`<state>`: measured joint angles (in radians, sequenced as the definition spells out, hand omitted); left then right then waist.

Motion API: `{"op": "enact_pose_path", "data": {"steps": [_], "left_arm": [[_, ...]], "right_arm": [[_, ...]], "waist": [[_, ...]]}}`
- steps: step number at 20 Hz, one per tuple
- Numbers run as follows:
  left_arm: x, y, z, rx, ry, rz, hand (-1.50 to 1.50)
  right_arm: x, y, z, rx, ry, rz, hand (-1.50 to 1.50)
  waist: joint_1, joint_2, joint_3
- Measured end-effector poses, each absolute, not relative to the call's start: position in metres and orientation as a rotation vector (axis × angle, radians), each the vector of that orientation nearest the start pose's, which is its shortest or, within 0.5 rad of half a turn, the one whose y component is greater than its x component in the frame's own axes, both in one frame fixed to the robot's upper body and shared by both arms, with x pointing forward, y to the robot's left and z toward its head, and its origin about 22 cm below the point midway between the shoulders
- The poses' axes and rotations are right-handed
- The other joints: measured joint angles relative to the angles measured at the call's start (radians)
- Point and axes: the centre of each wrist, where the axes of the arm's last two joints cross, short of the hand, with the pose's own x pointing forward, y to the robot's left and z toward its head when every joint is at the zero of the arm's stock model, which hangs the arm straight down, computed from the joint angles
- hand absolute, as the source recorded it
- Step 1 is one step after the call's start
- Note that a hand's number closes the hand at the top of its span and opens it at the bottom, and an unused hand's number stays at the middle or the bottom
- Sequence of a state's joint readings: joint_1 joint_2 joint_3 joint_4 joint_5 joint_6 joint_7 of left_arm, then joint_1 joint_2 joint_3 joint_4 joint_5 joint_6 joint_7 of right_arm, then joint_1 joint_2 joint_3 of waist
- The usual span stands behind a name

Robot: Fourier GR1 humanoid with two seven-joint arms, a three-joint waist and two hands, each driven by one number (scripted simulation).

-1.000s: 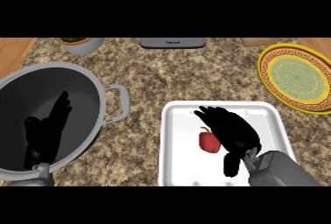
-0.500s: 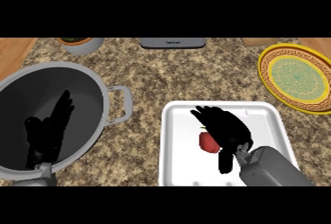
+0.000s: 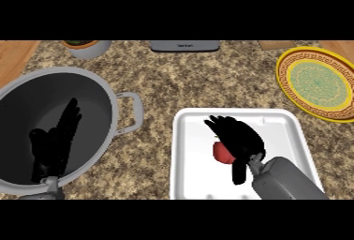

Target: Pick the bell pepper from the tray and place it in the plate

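Here, in the head view, a speckled counter (image 3: 180,79) carries a large dark pot (image 3: 52,136) at the left, its grey side handle (image 3: 133,112) sticking out toward a white tray (image 3: 283,119) at centre-right. A yellow plate (image 3: 318,84) with a green middle and patterned rim lies at the upper right, close to the tray's far right corner, with bare counter between them. Along the far edge sit a small grey pot with a plant (image 3: 88,47) and a grey appliance (image 3: 185,45) — only its front edge shows. The red pepper (image 3: 221,152) lies in the tray, left of centre, and only part of it is visible because the right hand (image 3: 239,138) is over it. That hand reaches in from the lower right on its grey forearm (image 3: 287,180), fingers (image 3: 217,123) spread and bent downward above the pepper, thumb (image 3: 239,172) hanging toward the near side; the fingers are apart and not clamped — whether they touch the pepper I cannot tell. The left hand (image 3: 59,140) shows over the pot's dark inside at the left, fingers straight and pointing away, holding nothing.
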<state>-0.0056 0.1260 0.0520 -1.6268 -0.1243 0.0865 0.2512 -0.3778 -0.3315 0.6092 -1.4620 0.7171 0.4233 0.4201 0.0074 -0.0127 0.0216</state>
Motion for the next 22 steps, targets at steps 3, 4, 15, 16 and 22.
{"op": "enact_pose_path", "data": {"steps": [3, 4, 15, 16, 22], "left_arm": [[0.243, 0.269, 0.025, 0.297, -1.374, -0.047, 0.0], [0.245, 0.27, 0.025, 0.293, -1.377, -0.045, 0.0], [0.244, 0.266, 0.024, 0.3, -1.385, -0.045, 0.0], [0.244, 0.265, 0.024, 0.3, -1.385, -0.045, 0.0], [0.242, 0.26, 0.025, 0.295, -1.384, -0.051, 0.0]], "right_arm": [[0.28, -0.144, 0.033, -0.554, -1.026, 1.597, 1.5], [0.282, -0.142, 0.03, -0.557, -1.027, 1.612, 1.5], [0.293, -0.154, 0.026, -0.648, -1.16, 1.647, 1.5], [0.296, -0.161, 0.025, -0.65, -1.177, 1.629, 1.5], [0.336, -0.235, 0.042, -0.628, -1.316, 1.409, 1.5]], "waist": [[-0.001, 0.002, -0.004], [0.0, 0.002, -0.003], [-0.002, 0.0, -0.002], [-0.002, 0.001, -0.002], [0.004, 0.009, -0.003]]}}
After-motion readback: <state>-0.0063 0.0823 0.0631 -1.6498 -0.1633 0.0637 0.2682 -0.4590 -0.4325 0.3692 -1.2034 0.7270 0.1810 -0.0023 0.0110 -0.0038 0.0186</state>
